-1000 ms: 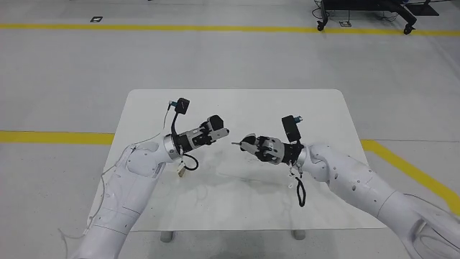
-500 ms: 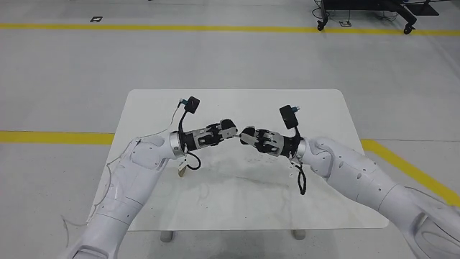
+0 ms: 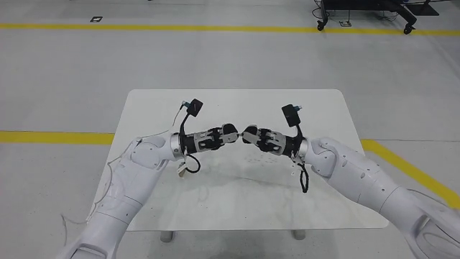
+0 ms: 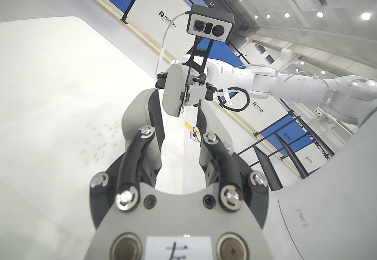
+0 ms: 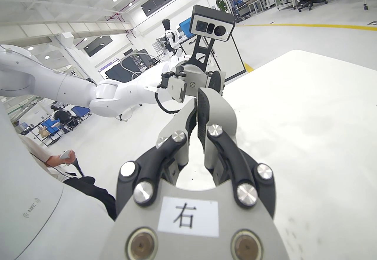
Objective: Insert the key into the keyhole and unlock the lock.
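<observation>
Above the middle of the white table [image 3: 309, 108] my two grippers meet tip to tip. My left gripper [image 3: 231, 131] is partly open and closing, with no lock between its fingers. The left gripper's two fingers [image 4: 144, 113] stand a little way apart. My right gripper [image 3: 249, 132] [image 5: 196, 97] has its fingers pressed together on the key, and they hide it in the right wrist view. From the left wrist view, the thin metal key blade [image 4: 183, 102] shows edge-on between the right gripper's fingers, just ahead of my left gripper [image 4: 173, 105].
The tabletop under both arms carries only faint scuff marks [image 4: 100, 140]. Its rounded edges lie well away from the grippers. Bare floor with yellow lines [image 3: 215, 27] surrounds the table.
Both grippers have moved toward each other over the table's middle. The wide gap of a second ago has closed, and the key tip now sits right at my left gripper's fingertips.
</observation>
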`<state>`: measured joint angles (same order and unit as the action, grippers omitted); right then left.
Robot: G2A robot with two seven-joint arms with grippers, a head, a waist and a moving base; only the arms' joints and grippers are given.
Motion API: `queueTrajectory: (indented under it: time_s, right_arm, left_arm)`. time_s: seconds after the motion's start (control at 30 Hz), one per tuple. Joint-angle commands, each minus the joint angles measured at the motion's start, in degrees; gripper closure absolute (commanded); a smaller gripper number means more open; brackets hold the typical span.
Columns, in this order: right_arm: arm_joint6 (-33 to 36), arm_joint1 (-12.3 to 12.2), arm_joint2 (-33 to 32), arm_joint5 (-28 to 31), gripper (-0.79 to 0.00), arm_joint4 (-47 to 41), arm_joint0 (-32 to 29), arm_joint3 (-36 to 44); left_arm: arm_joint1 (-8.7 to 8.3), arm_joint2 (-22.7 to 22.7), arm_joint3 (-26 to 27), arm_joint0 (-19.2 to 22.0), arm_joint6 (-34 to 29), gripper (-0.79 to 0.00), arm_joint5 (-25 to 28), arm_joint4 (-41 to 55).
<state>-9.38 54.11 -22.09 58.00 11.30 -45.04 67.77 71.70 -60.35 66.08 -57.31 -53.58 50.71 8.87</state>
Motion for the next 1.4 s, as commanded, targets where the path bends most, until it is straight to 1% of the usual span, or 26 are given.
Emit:
queueTrajectory:
  time_s: [0.0,0.03,0.13,0.23,0.33,0.37,0.4,0.43,0.63,0.73,0.83,0.9,0.93,1.37]
  right_arm:
    - [1.1,0.1,-0.2,0.0,0.0,-0.7,-0.1,-0.1]
    - [1.6,0.1,-0.3,0.0,0.0,-1.1,-0.1,-0.2]
    - [3.1,0.3,-0.7,0.0,0.0,-2.2,-0.2,-0.3]
    - [4.7,0.4,-1.1,0.0,0.0,-3.4,-0.3,-0.5]
    - [6.1,0.6,-1.6,0.0,0.0,-4.4,-0.5,-0.5]
    - [6.5,0.6,-1.8,0.0,0.0,-4.7,-0.6,-0.6]
    - [7.0,0.7,-2.0,0.0,0.0,-5.0,-0.7,-0.6]
    - [7.4,0.7,-2.2,0.0,0.0,-5.3,-0.8,-0.6]
    - [9.9,1.1,-3.4,0.0,0.0,-6.7,-1.1,-0.8]
    - [11.3,1.4,-3.9,0.0,0.0,-7.5,-1.2,-1.0]
    - [12.7,1.7,-4.4,0.0,0.0,-8.2,-1.2,-1.3]
    - [13.6,2.0,-4.7,0.0,0.0,-8.8,-1.2,-1.6]
    - [14.0,2.1,-4.9,0.0,0.0,-9.1,-1.3,-1.7]
    - [19.0,3.3,-7.5,0.0,0.0,-11.4,-2.0,-2.5]
  left_arm:
    - [-0.1,0.6,-0.1,0.1,0.2,-0.182,0.2,0.0]
    - [-0.15,0.8,-0.2,0.2,0.4,-0.16,0.4,0.1]
    - [-0.28,1.5,-0.6,0.5,0.6,-0.031,0.6,0.2]
    - [-0.42,1.8,-1.3,1.1,1.0,0.0,1.0,0.2]
    - [-0.53,2.0,-2.0,1.5,1.4,-0.009,1.4,0.1]
    - [-0.55,2.0,-2.2,1.6,1.6,-0.043,1.6,0.2]
    - [-0.58,2.1,-2.3,1.7,1.7,-0.157,1.7,0.3]
    - [-0.6,2.2,-2.3,1.8,1.7,-0.2,1.7,0.6]
    - [-0.82,3.3,-2.7,2.3,2.1,-0.185,2.0,1.6]
    - [-0.93,3.8,-3.1,2.6,2.1,-0.151,2.1,2.0]
    - [-1.02,4.4,-3.4,3.1,2.3,-0.089,2.3,2.4]
    - [-1.09,4.6,-3.6,3.4,2.4,-0.012,2.4,2.5]
    - [-1.12,4.8,-3.7,3.5,2.4,0.0,2.4,2.6]
    - [-1.18,5.6,-5.4,5.0,4.6,0.0,1.9,0.9]
